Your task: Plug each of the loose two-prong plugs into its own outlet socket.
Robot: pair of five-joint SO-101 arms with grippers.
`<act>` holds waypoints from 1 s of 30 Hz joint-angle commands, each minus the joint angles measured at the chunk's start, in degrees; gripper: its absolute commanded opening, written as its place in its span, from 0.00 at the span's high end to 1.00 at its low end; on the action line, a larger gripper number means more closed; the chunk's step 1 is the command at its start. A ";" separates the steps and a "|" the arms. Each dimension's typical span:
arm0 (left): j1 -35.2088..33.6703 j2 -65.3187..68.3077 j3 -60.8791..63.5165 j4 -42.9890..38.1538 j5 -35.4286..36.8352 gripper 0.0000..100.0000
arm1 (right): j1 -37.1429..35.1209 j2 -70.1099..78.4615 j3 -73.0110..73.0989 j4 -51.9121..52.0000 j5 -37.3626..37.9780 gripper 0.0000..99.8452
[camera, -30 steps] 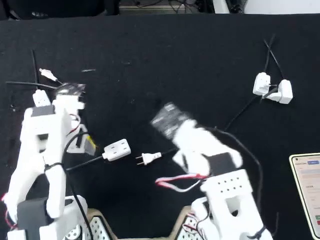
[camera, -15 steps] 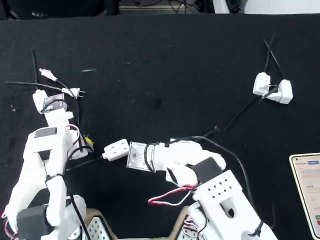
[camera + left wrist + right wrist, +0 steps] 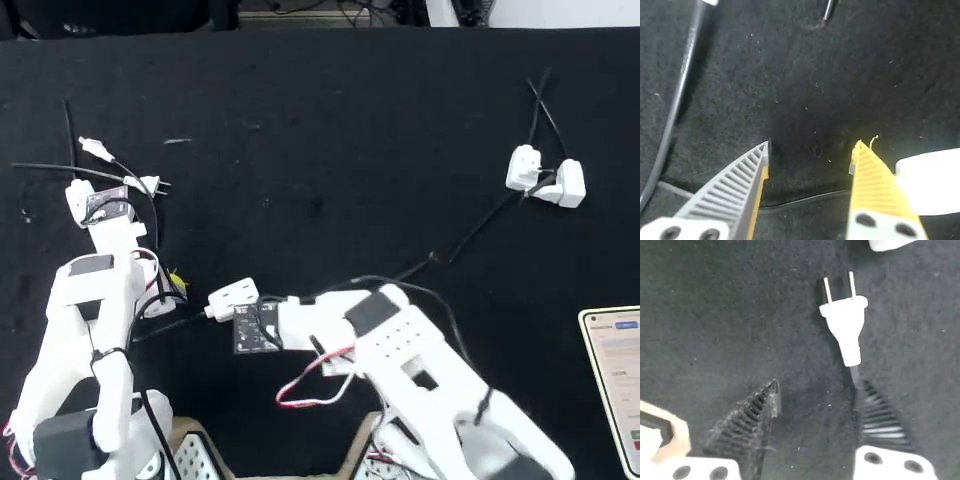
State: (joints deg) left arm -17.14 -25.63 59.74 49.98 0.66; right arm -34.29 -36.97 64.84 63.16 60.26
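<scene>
Right gripper [image 3: 817, 400] stands wide open and empty beside the two-prong plug [image 3: 844, 322]; left gripper [image 3: 810, 155] likewise.

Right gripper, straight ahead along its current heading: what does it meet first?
Most likely the plug, lying just ahead of the right gripper, nearer one jaw. The socket sits beyond its prongs. Depth is unclear.

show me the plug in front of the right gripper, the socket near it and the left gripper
plug [image 3: 842, 320]: right wrist view, on its white body behind the prongs
socket [image 3: 236, 297]: high view, middle of the white block
left gripper [image 3: 811, 147]: left wrist view, midway between its fingertips
</scene>
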 commanded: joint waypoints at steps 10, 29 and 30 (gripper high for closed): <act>-3.03 -1.14 -0.31 -0.44 0.26 0.74 | -1.23 11.82 -10.07 -6.59 3.96 0.72; -4.62 -1.41 -0.22 -0.09 0.26 0.74 | -1.58 36.70 -33.80 5.80 4.04 0.73; -4.62 -1.49 0.04 0.00 0.26 0.74 | -1.58 37.41 -34.33 5.80 4.04 0.73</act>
State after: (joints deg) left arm -21.19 -25.63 59.74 49.98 0.66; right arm -35.34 -0.57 34.95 68.00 63.43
